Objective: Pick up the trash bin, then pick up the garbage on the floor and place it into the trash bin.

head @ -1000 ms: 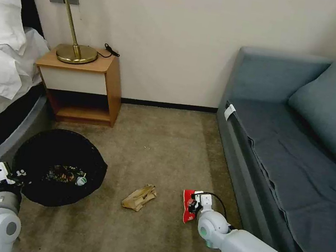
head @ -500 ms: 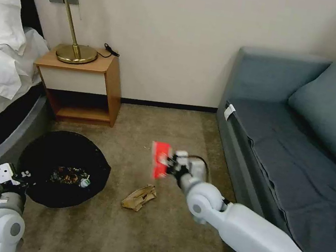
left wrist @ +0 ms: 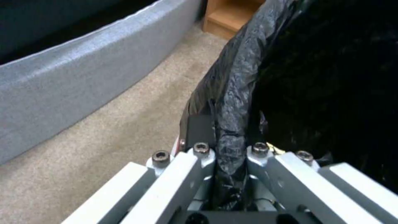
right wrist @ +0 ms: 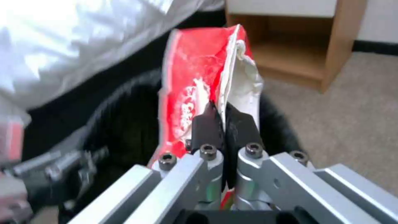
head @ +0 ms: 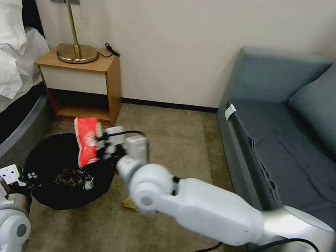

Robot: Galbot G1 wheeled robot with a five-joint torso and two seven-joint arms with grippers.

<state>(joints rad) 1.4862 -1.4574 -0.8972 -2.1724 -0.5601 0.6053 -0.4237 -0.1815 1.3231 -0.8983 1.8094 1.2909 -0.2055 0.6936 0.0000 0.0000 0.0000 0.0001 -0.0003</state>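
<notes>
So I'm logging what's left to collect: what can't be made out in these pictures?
- Crumpled tan paper: head view, mostly hidden behind the right arm.
- Items inside the trash bin: head view, too small to identify.
- Red-white wrapper print: right wrist view, blurred, its lower end hidden by the right end effector.
- Bin's white body: left wrist view, hidden by the black bag.

Red wrapper (head: 87, 139) with white print, white on its inner face (right wrist: 244, 81). Bin (head: 47, 155) shows all black, the crinkly bag glossy with grey glints (left wrist: 236, 81); small multicoloured bits speckle the bottom. Right gripper (head: 104, 147): black fingers (right wrist: 207, 124), silver metal links, white arm shell. Left gripper (head: 23, 174): same silver and black, white casing. Crumpled paper (head: 129, 202) tan. Carpet (head: 165, 142) dull olive-beige. Sofa (head: 296, 160) slate blue-grey, plain. Nightstand (head: 86, 85) honey wood with a white drawer front. Lamp (head: 74, 52) brass, pale grey shade. Bedding (head: 0, 44) white. Wall cream, black skirting.
</notes>
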